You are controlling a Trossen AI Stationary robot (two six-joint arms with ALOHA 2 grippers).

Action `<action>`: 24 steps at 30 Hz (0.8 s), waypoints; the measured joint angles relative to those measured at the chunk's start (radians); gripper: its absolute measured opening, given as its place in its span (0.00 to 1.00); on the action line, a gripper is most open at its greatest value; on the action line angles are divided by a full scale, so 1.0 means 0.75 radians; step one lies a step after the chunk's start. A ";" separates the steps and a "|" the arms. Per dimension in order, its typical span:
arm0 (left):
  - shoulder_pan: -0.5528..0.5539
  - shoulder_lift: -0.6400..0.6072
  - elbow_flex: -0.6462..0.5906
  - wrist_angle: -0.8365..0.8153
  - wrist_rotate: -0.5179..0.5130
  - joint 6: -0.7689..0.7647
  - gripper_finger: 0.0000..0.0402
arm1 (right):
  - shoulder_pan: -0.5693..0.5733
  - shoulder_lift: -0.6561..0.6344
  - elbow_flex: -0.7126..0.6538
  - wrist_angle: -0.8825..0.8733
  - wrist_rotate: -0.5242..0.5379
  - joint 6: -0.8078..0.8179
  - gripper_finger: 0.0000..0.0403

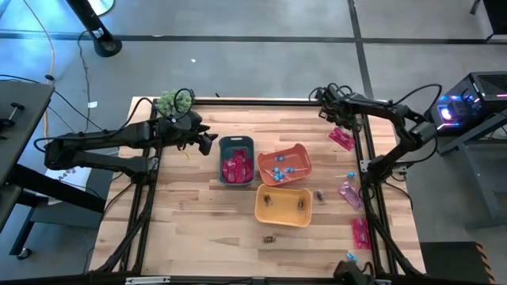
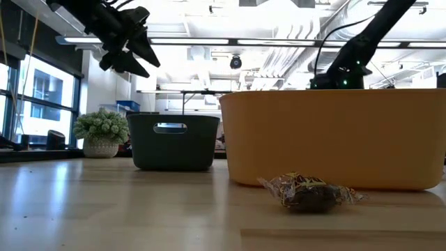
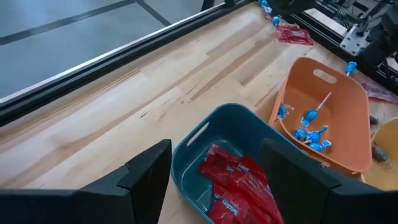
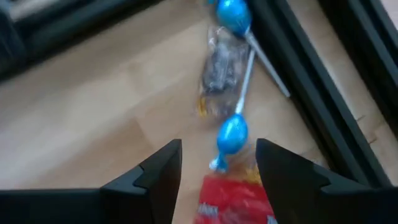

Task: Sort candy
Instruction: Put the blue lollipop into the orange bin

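The wooden counter (image 1: 198,214) is the biggest thing here, with a dark metal frame along its edges and grey floor (image 1: 253,55) all around it. Most of the near part of the counter is bare wood, so there is lots of open room there. In the middle sit three bins close together: a grey-blue bin (image 1: 236,160) full of flat red packets (image 3: 239,190), an orange bin (image 1: 283,165) with blue lollipops (image 3: 311,134) inside, and a yellow bin (image 1: 283,205) with two small brown pieces in it. A green plant in a white pot sits at the far left corner. The left hand (image 1: 207,142) hangs in the air just beside the grey-blue bin, with its fingers part open and nothing in them. The right hand (image 4: 217,165) is at the far right corner, low over the wood near the frame, half open and empty, with a blue lollipop (image 4: 232,135) between its fingers and a red packet (image 4: 233,202) close by. More pink-red packets (image 1: 349,194) lie along the right edge, well apart from the bins. One brown wrapped piece (image 2: 310,193) lies alone on the wood in front of the yellow bin. Behind the counter, the room has big windows and white ceiling lights.
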 joint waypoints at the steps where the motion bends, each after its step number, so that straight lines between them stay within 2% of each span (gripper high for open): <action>1: 0.000 0.000 0.000 0.000 0.000 0.001 0.59 | -0.008 0.000 -0.014 0.039 0.008 0.025 0.50; 7: 0.001 0.000 0.000 -0.001 0.001 0.000 0.59 | -0.027 0.002 -0.035 0.088 0.034 0.061 0.48; 14: 0.001 0.000 0.000 -0.001 0.014 -0.022 0.59 | 0.018 -0.003 -0.035 -0.018 -0.011 0.225 0.42; 20: 0.001 0.000 0.000 -0.001 0.014 -0.022 0.59 | 0.049 -0.021 -0.035 -0.024 0.084 0.349 0.42; 24: 0.001 0.000 -0.001 -0.004 0.035 -0.022 0.59 | 0.032 -0.023 -0.035 -0.139 0.082 0.429 0.42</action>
